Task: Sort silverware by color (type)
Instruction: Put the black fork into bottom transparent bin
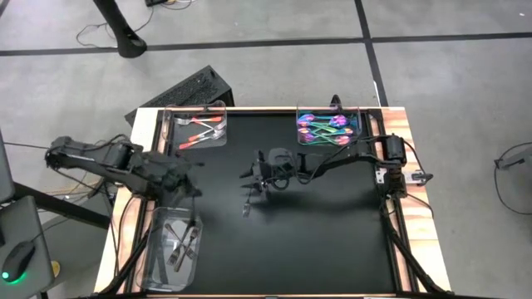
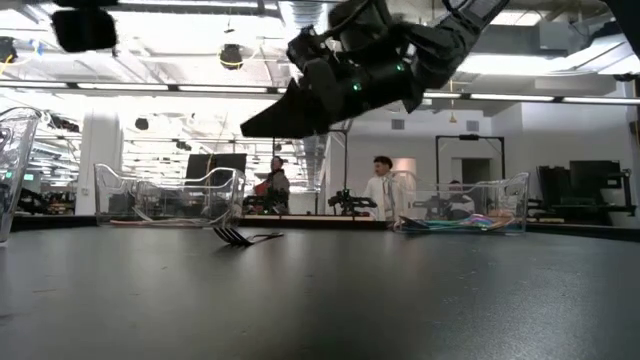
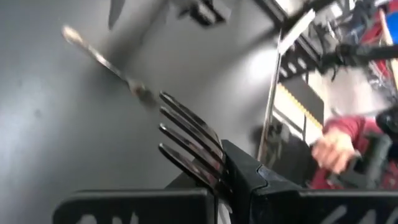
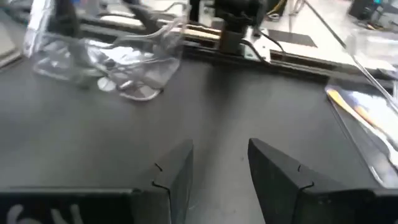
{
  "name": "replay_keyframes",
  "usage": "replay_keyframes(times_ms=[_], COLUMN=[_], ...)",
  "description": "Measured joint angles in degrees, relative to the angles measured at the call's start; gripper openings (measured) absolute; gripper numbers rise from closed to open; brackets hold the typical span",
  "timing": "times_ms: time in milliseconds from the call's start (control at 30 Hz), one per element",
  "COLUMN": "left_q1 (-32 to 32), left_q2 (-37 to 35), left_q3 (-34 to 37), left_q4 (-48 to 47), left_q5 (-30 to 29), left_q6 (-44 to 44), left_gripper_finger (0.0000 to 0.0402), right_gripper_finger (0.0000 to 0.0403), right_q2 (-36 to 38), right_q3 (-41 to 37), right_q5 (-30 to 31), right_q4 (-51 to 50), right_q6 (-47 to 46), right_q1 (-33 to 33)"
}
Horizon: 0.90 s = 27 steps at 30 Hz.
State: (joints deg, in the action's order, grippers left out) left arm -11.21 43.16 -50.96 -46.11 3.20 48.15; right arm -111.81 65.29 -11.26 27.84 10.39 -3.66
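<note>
While the left claw (image 3: 233,180) gripped a dark fork (image 3: 189,146) near the tray (image 1: 154,249) of dark pieces, it needed to drop it there. The right claw (image 4: 217,168) hung open above the counter's (image 1: 332,232) last fork (image 1: 248,206).

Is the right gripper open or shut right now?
Open. The right gripper shows a clear gap between its fingers with bare table visible through it; nothing is held.
</note>
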Motion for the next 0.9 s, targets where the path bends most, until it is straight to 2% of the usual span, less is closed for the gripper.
replay_keyframes(times_ms=[100, 233, 367, 433, 633, 733, 900], left_q1=[-4.69, -10.9, -16.19, -18.73, -24.57, -26.34, -27.92], left_q2=[-0.05, 0.53, 1.22, 1.49, 2.09, 2.59, 3.03], left_q3=[-0.77, 1.35, 6.12, 8.38, 12.44, 12.91, 12.91], left_q4=[-4.23, -12.53, -12.19, -8.43, -4.04, -3.46, -2.44], left_q5=[-0.8, -4.09, -4.45, -3.85, -1.0, 0.67, 0.14], left_q6=[4.77, 15.81, 26.25, 29.76, 36.69, 37.84, 37.19], left_gripper_finger=[0.0, 0.0, 0.0, 0.0, 0.0, 0.0, 0.0004], right_gripper_finger=[0.017, 0.0167, 0.0166, 0.0166, 0.0166, 0.0166, 0.0166], right_q2=[0.0, 0.02, 0.02, 0.02, -4.61, -8.7, -13.63], right_q3=[2.49, 4.52, 4.72, 4.72, 5.52, 9.17, 16.95], right_q5=[-1.08, -4.02, -5.09, -5.44, -7.05, -8.75, -9.88], right_q4=[-3.81, -10.2, -13.43, -14.63, -15.1, -15.2, -30.52], right_q6=[3.74, 6.12, 7.78, 8.65, 11.56, 12.85, 17.38], right_q1=[0.26, 0.01, -0.08, 0.0, -0.02, -0.06, 0.04])
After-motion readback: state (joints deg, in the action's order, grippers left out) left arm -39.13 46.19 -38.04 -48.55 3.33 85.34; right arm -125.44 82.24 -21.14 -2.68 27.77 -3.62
